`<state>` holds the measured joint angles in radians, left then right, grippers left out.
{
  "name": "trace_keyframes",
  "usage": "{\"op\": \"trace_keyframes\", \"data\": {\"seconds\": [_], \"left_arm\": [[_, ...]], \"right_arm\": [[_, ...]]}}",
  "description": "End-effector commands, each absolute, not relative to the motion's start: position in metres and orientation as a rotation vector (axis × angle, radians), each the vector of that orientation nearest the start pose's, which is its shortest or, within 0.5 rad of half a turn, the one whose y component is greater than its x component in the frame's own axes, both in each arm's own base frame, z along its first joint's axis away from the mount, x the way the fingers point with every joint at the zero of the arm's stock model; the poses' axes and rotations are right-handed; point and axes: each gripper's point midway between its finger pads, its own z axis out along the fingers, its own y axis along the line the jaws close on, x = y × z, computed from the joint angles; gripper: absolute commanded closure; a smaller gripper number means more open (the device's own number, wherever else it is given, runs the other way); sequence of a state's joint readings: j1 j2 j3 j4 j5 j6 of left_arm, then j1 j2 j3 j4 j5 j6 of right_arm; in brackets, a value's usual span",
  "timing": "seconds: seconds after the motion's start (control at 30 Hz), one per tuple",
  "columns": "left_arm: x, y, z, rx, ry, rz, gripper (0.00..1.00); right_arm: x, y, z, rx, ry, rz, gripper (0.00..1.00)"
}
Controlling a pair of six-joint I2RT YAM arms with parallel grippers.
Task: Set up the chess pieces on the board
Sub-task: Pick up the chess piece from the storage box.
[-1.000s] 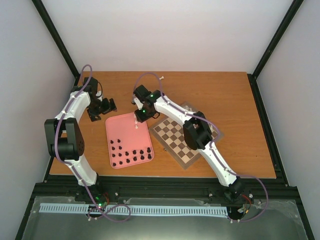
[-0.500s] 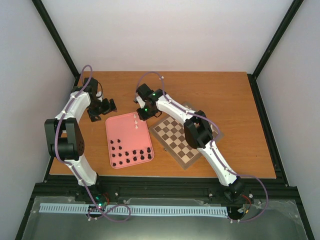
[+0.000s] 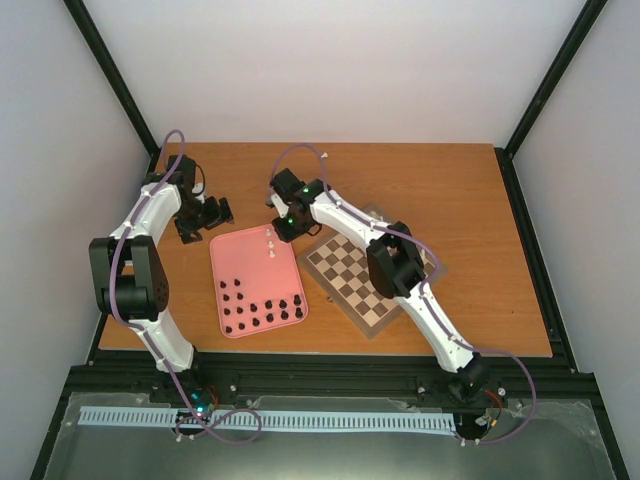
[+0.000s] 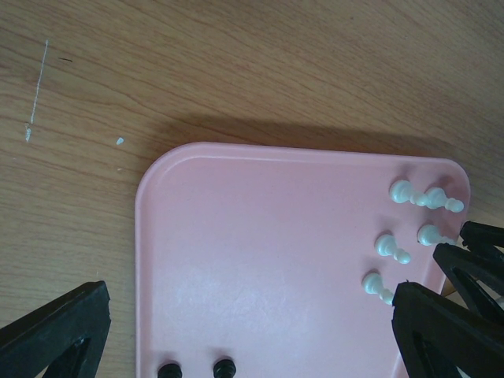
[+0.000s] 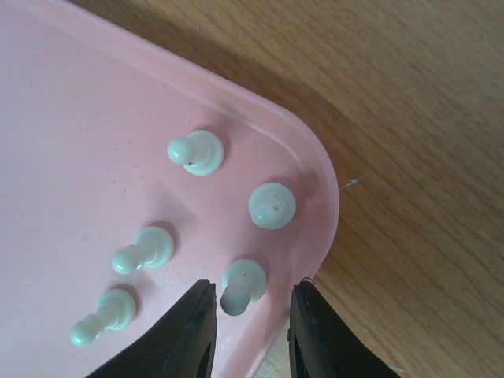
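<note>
The orange-brown wooden table point(image 3: 470, 250) carries a pink rounded-corner plastic tray point(image 3: 240, 262) and the square checkered wooden chessboard point(image 3: 345, 270). In the last second the right pincer point(image 5: 250, 303) has shifted slightly away from the tray's far corner, uncovering the cream-white pawns. It is released, and its fingers straddle one cream pawn point(image 5: 240, 285). Four more cream pawns point(image 5: 272, 206) lie just beyond its tips, and the black pieces point(image 3: 262, 312) sit well behind it. A pick looks imminent, and the board appears bare. The left pincer point(image 4: 250, 335) hangs spread wide.
</note>
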<state>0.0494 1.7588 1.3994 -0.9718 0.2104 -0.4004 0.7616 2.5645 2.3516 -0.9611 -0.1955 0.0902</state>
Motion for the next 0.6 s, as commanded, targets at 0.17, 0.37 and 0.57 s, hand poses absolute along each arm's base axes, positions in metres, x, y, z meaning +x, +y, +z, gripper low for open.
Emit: {"op": "trace_keyframes", "data": {"seconds": [0.17, 0.37, 0.57], "left_arm": [[0.384, -0.020, 0.112, -0.592, 2.836, -0.377, 0.00], [0.384, -0.021, 0.112, -0.592, 2.837, -0.381, 0.00], [0.384, -0.021, 0.113, -0.594, 2.835, -0.387, 0.01]], "right_arm": [[0.401, 0.429, 0.074, -0.973, 2.574, 0.358, 0.70], [0.408, 0.427, 0.100, -0.926, 2.519, 0.305, 0.69], [0.397, 0.436, 0.088, -0.973, 2.538, 0.361, 0.69]]}}
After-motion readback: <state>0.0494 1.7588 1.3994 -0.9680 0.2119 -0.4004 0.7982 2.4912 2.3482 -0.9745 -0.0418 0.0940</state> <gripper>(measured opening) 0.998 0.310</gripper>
